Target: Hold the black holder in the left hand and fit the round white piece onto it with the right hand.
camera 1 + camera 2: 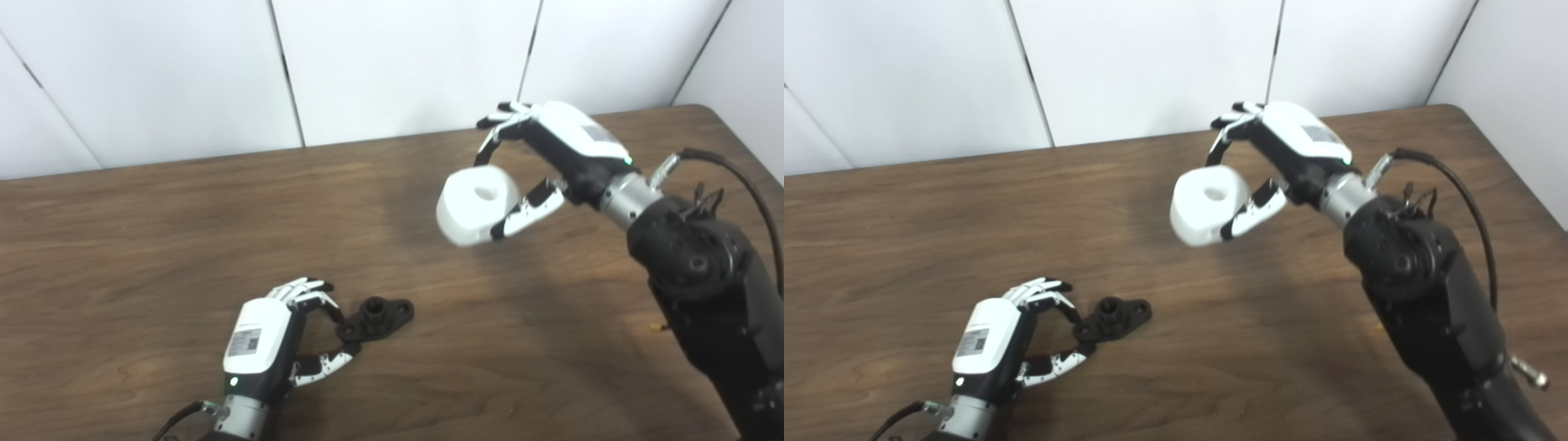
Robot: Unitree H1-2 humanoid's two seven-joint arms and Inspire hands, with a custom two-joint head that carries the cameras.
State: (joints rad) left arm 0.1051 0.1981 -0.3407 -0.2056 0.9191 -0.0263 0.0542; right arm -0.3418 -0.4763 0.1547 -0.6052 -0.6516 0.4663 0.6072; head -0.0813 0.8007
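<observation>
The black holder (375, 318), a flat flange with a short upright stub, lies on the wooden table (153, 233) near the front. My left hand (278, 334) pinches its near end between fingers and thumb, with the holder still resting on the table. The round white piece (477, 204), a thick puck with a hole in its top face, hangs in the air well above and to the right of the holder. My right hand (539, 159) is shut on it, fingers over the far side and thumb under the near side.
The table's far edge meets a white panelled wall (367, 61). Its right corner (704, 110) is rounded. A black cable (744, 184) loops off my right forearm. A small brass-coloured fitting sticks out from the right arm.
</observation>
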